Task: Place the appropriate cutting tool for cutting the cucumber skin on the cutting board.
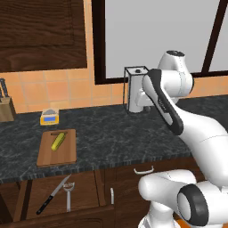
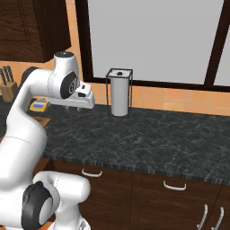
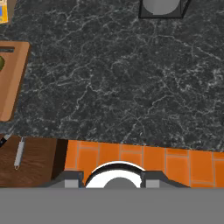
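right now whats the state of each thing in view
drawer: open, peeler and knife inside
peeler: lying flat in drawer, untouched
knife: lying beside peeler
cucumber: lying on cutting board
cutting board: flat on counter
end effector: above counter, holding nothing

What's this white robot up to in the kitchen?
Nothing is in its hand yet; the arm hovers above the dark counter. A cucumber lies on the wooden cutting board. Below, in an open drawer, a small metal peeler lies beside a black-handled knife. The peeler is not yet on the board.
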### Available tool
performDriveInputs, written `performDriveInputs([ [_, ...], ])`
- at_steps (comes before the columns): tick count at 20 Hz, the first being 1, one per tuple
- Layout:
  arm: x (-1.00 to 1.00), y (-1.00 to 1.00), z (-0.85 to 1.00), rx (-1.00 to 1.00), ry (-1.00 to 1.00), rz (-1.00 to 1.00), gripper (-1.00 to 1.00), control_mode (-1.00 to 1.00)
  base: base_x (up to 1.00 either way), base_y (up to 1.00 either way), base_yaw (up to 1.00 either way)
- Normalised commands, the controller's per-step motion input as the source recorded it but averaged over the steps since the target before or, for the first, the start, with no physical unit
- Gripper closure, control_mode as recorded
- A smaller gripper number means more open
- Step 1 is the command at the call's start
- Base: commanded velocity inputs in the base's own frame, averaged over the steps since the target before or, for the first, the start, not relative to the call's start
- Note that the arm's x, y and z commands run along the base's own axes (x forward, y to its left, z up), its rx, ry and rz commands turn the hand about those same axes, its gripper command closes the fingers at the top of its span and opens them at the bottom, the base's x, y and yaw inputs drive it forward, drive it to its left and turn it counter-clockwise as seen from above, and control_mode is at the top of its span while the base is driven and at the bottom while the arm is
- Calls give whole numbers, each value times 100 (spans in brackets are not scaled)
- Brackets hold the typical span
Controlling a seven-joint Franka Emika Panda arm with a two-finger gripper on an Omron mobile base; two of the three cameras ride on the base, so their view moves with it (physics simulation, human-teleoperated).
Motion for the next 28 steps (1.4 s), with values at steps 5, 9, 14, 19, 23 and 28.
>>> performDriveInputs([
  [5, -18, 0, 0, 0, -1, 0, -100, -100, 0, 0, 0],
  [9, -42, 0, -1, 0, 0, 0, -100, -100, 0, 0, 0],
  [14, -61, 0, -2, 0, -1, 0, -100, -100, 0, 0, 0],
  [19, -55, 8, -1, 0, -5, 0, -100, -100, 0, 0, 0],
  [23, -41, 34, 0, 0, -3, -4, -100, -100, 0, 0, 0],
  [28, -32, 61, 0, 0, 0, -7, -100, -100, 0, 0, 0],
])
